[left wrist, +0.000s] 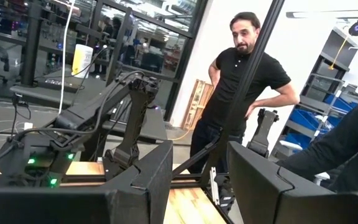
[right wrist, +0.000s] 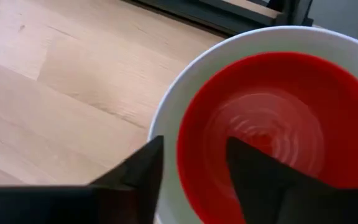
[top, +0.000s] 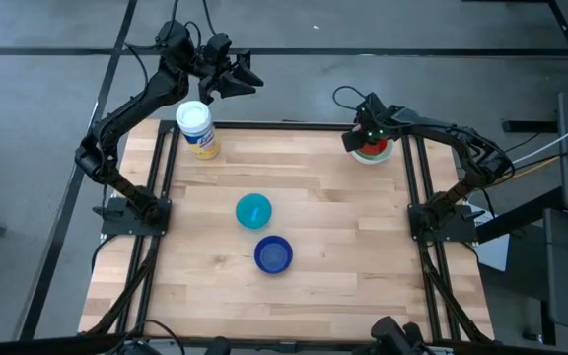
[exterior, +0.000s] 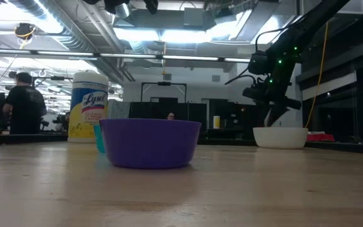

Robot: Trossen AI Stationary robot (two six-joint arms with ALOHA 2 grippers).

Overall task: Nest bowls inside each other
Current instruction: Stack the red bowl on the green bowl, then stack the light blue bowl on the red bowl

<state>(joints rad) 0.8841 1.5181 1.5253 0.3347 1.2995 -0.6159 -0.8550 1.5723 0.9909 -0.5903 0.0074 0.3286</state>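
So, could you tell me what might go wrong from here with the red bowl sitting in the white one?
The right gripper straddles both rims, one finger inside the red bowl, so lifting off could drag it out of the white bowl. That stack sits near the table's far corner and might be nudged off. The teal bowl and dark blue bowl remain loose.

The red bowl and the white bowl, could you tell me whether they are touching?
Touching: the right wrist view shows the red bowl nested inside the white bowl, white rim ringing it.
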